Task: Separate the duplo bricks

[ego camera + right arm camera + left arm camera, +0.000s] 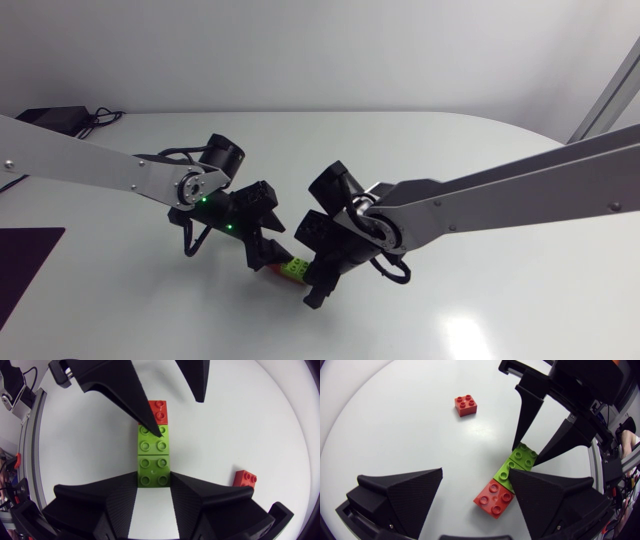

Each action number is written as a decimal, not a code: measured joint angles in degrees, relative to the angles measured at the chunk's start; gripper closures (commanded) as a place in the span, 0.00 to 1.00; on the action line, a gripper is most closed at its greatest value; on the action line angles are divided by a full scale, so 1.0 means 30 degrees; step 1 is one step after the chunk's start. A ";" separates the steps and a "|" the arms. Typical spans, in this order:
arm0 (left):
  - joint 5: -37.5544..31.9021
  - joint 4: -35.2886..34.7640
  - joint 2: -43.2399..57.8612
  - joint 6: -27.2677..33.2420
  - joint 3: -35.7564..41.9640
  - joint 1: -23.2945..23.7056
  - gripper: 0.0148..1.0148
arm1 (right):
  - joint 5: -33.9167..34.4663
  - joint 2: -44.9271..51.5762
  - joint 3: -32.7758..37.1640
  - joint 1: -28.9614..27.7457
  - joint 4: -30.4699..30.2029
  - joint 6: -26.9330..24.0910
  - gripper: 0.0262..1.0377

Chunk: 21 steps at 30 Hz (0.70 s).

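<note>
Row: a red brick (494, 498) and two green bricks (154, 455) are joined end to end, held up off the table (395, 420), with their studs up.
Long axis: it runs straight from my right gripper (153, 477) to my left gripper (475, 476). The green end points to the right one and the red end to the left.
Right gripper: narrow, with a finger pressed on each side of the nearest of the green bricks.
Left gripper: wide and holding nothing. The red brick sits between my fingers, just beside one. That finger's tip hangs over the red-green joint, and I cannot tell if it touches.
Loose red brick (465, 405): studs up, well apart from the row and off to one side.
In the way: both grippers crowd the short row from opposite ends.
Other: a dark mat (25, 262) lies at the table edge on my left.
Print: the stud tops are too small to read.
</note>
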 measured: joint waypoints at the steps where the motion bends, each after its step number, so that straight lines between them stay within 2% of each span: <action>1: 0.0007 -0.0007 0.0000 0.0000 0.0000 0.0000 0.10 | 0.0138 0.0000 0.0000 0.0000 0.0022 0.0000 0.61; 7: 0.0000 0.0000 0.0000 0.0015 -0.0146 -0.0160 0.10 | 0.0933 -0.0073 0.0000 0.0022 0.0168 0.0000 0.61; 21: -0.0991 0.0000 0.0678 0.0029 -0.0321 -0.0823 0.10 | 0.0750 -0.0984 -0.0379 0.0015 0.0597 0.0102 0.61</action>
